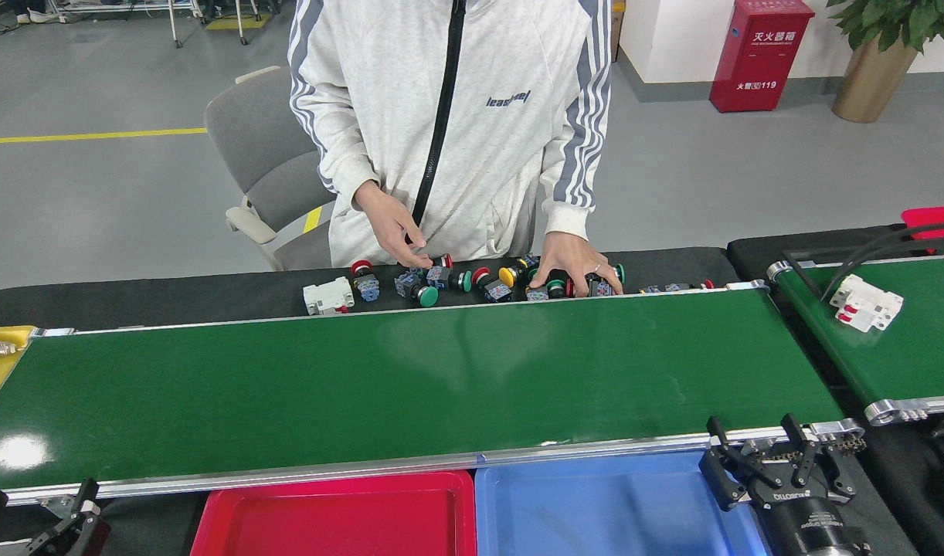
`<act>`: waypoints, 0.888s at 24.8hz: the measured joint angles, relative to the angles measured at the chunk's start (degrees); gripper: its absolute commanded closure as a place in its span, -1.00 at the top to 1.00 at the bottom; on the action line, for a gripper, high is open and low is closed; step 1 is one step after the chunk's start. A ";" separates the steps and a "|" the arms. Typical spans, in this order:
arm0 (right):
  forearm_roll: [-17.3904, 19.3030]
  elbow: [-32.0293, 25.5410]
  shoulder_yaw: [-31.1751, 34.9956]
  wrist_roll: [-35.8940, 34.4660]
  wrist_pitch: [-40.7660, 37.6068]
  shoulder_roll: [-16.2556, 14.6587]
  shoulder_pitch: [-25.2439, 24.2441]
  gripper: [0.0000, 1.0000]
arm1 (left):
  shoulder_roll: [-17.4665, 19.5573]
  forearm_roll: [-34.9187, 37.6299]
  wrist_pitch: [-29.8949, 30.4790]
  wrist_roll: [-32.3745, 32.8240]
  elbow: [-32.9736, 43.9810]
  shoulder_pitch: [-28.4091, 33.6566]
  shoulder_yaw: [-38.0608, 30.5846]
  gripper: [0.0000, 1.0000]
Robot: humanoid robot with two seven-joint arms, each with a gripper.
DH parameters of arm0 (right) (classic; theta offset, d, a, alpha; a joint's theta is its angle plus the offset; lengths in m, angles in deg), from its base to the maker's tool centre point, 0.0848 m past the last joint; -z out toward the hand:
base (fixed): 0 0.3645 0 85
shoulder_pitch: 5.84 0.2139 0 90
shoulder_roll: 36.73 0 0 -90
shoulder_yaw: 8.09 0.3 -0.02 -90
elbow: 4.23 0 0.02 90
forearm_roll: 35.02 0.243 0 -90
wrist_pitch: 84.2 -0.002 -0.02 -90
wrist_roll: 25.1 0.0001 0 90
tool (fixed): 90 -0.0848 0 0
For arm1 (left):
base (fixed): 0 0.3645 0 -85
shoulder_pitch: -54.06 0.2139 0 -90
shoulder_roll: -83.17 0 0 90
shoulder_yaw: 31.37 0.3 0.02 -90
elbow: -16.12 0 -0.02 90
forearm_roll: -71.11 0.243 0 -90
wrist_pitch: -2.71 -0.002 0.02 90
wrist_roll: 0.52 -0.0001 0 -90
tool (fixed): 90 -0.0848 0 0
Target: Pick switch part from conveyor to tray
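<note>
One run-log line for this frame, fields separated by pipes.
conveyor: bare | white switch part: on side belt | right end effector: open, by blue tray | left end effector: idle

Two green belts are in view: the long conveyor [410, 378] and a shorter belt [889, 347] at the right. Two trays sit below the conveyor's near rail, one red tray [341, 517] and one blue tray [611, 510], and two white breaker blocks show, one [327, 296] on the black strip and one [864, 302] on the shorter belt. The push-button parts [487, 282] heaped on the black strip number roughly a dozen, partly hidden by the person's two hands [568, 262], so an exact count cannot be told.
</note>
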 measured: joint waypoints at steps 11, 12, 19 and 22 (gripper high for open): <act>0.02 0.00 -0.01 0.31 0.23 -1.27 -1.04 0.99 | 0.66 0.00 0.04 0.00 0.11 -0.63 -0.01 1.00; 0.02 0.01 -0.02 0.34 0.18 -1.56 -1.03 0.99 | 0.73 0.00 0.05 0.00 0.12 -0.76 -0.01 1.00; 0.18 0.20 0.00 0.29 -1.55 -2.72 -0.70 0.99 | 0.83 0.00 0.05 -0.01 0.12 -0.92 0.00 1.00; 0.88 0.46 0.14 0.26 -1.75 -3.35 -0.53 0.99 | 1.13 0.00 0.05 -0.01 0.12 -1.13 0.00 1.00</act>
